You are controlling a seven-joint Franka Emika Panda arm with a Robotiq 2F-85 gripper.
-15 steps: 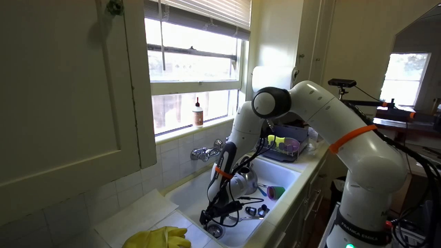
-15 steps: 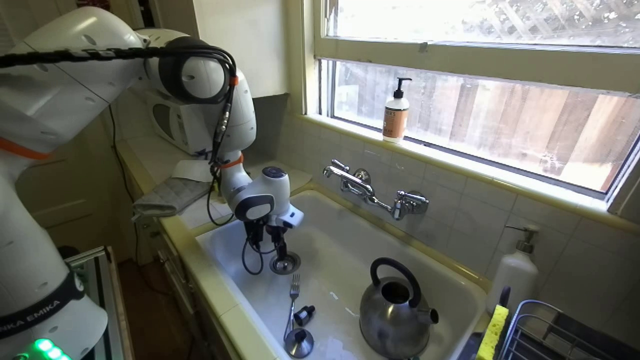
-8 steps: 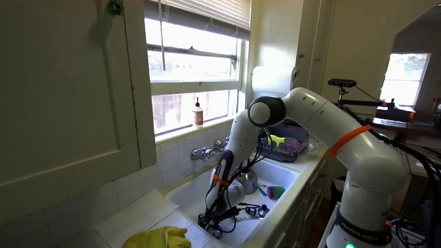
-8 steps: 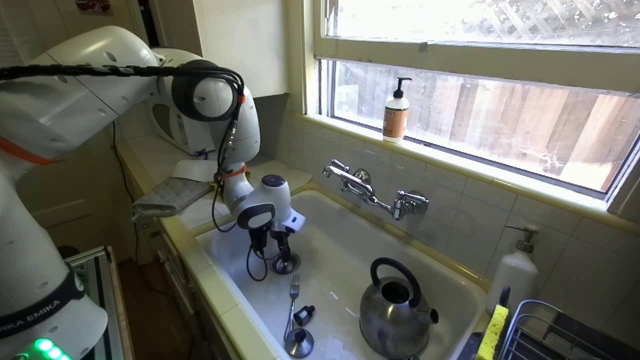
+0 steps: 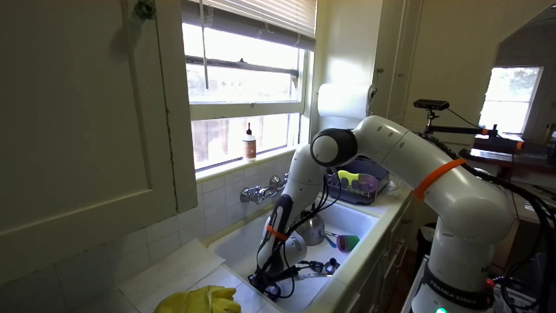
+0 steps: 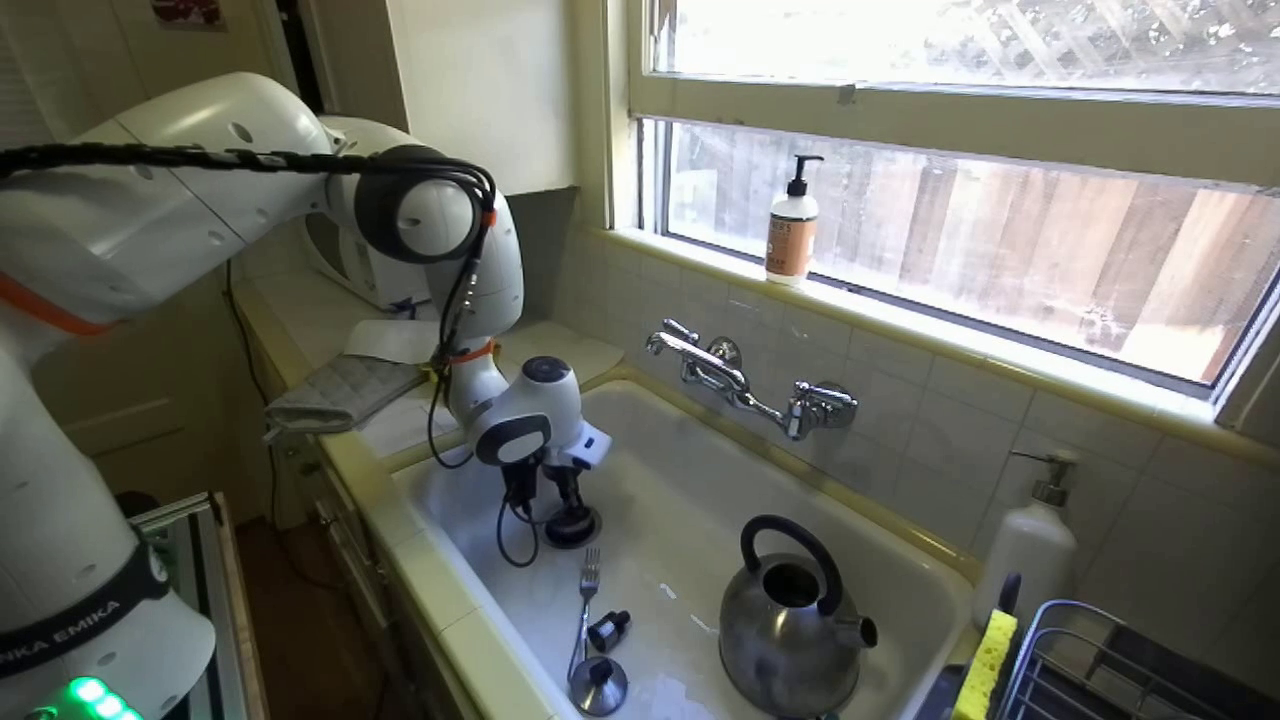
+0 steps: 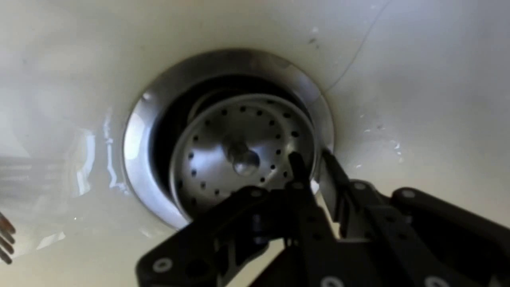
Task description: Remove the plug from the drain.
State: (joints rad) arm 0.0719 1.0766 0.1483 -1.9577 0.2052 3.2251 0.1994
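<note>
The plug is at the drain but sitting off-centre, holey face and little knob showing, with a dark gap along one side. The gripper is right at its edge: in the wrist view one fingertip is over the plug's face and the other is just outside its rim, with a narrow space between them. Can't tell if they're actually pinching it tbh, kinda blurry there. In an exterior view there's also a fork lying in the white sink near the drain, plus a kettle standing well apart from it. Soap bottle is upright on the windowsill.
</note>
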